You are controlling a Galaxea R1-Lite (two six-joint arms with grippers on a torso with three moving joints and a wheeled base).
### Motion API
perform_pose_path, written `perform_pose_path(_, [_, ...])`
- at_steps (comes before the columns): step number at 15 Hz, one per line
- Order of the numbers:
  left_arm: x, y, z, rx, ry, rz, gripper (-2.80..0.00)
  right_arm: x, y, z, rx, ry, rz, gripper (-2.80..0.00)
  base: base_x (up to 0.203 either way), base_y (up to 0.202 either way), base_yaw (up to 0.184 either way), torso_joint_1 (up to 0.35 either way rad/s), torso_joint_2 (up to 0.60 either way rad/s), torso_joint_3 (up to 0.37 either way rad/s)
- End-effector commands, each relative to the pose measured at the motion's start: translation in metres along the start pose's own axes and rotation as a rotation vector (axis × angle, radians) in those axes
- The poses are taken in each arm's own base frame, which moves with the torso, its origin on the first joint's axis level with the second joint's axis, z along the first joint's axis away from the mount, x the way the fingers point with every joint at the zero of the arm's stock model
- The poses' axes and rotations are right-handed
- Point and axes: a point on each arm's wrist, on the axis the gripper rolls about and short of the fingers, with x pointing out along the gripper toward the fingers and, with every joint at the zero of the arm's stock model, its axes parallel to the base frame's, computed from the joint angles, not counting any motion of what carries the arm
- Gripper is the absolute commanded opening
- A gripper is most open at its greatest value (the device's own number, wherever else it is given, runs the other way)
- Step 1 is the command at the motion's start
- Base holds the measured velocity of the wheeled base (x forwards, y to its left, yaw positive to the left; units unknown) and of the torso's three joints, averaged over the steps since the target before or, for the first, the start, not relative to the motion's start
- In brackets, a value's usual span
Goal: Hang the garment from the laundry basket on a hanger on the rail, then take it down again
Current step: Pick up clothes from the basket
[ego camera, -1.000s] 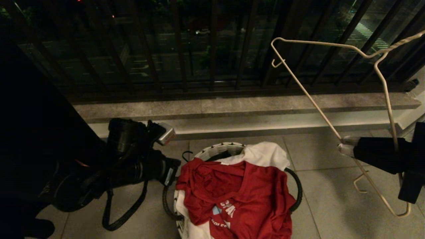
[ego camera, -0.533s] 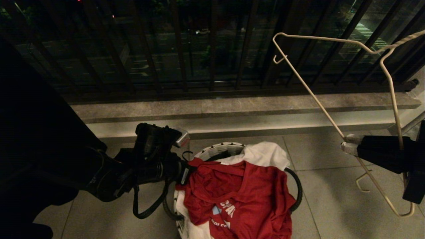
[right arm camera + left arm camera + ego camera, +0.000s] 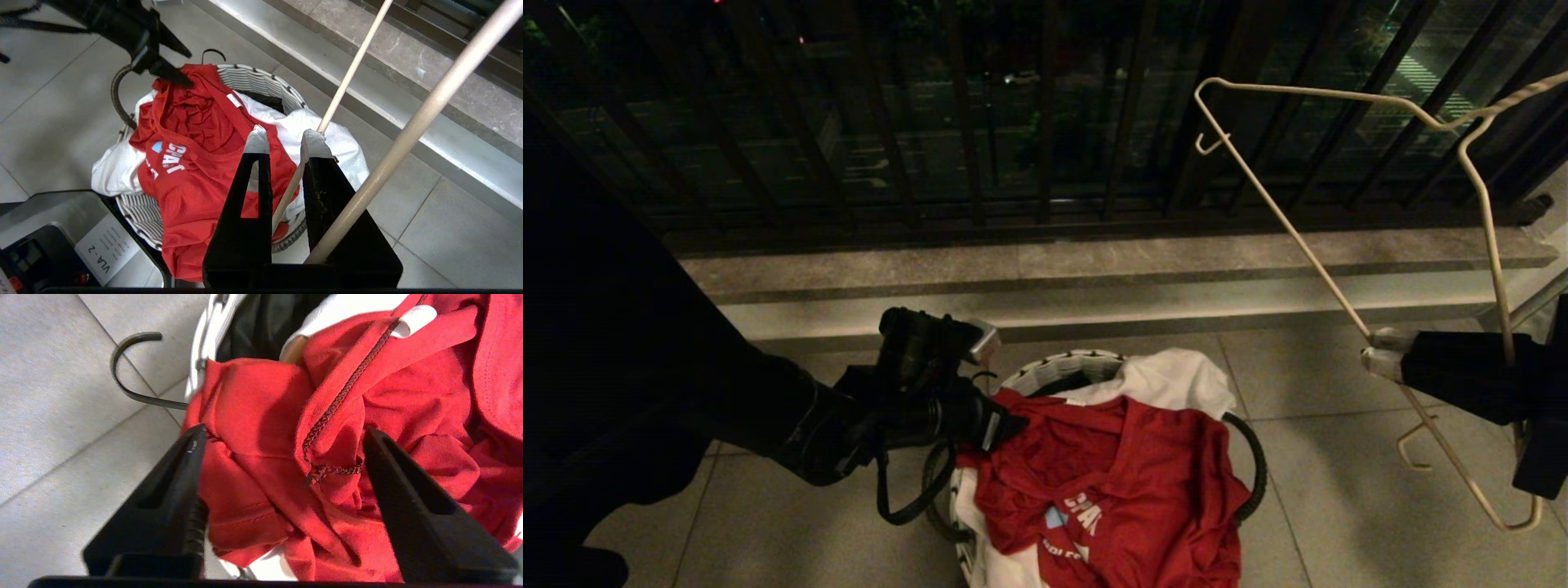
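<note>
**Left gripper spread over red shirt in basket; right gripper holding wire hanger**

On the left, the left gripper point(image 3: 1005, 425) reaches in at the far-left rim of the laundry basket point(image 3: 1054, 369), a small round basket with a white woven rim standing on pale floor tiles. Its two black fingers point(image 3: 179, 473) are spread wide apart, with nothing gripped. The garment point(image 3: 1111, 482), a crumpled red T-shirt, lies on top of the basket's contents and spills over the rim. A fold of its collar edge, with dark stitching, sits between the spread fingers, just beyond their tips; whether the tips touch the cloth cannot be told.

White lettering on the shirt's chest is creased and only partly readable, so no word can be made out. A white T-shirt point(image 3: 1176, 380) lies under the red one.

On the right, the right gripper point(image 3: 1376, 359) is clamped on one thin bar of the hanger point(image 3: 1282, 220), a white wire hanger held tilted in the air.

A label on the robot's base reads "VLA-2" point(image 3: 107, 255).
</note>
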Motion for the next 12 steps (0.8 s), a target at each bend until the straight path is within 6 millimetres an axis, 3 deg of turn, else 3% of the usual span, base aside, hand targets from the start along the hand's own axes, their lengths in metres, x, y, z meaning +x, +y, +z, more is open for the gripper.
perform_pose_path(1, [0.006, -0.001, -0.003, -0.006, 0.012, -0.005, 0.00, 0.002, -0.001, 0.000, -0.001, 0.002, 0.004, -2.80, 0.000, 0.000, 0.000, 0.000, 0.00, 0.000])
perform_pose_path(5, [0.007, -0.012, -0.003, -0.008, 0.011, -0.025, 0.00, 0.002, -0.001, 0.000, 0.001, 0.003, 0.004, -2.80, 0.000, 0.000, 0.000, 0.000, 0.00, 0.000])
perform_pose_path(8, [0.020, -0.023, -0.005, 0.023, 0.028, 0.109, 0.00, 0.002, -0.001, 0.000, 0.000, 0.003, 0.004, -2.80, 0.000, 0.000, 0.000, 0.000, 0.00, 0.000])
perform_pose_path(12, [0.015, -0.037, 0.000, 0.027, 0.011, 0.084, 0.00, 0.002, -0.001, 0.000, -0.001, 0.003, 0.004, -2.80, 0.000, 0.000, 0.000, 0.000, 0.00, 0.000])
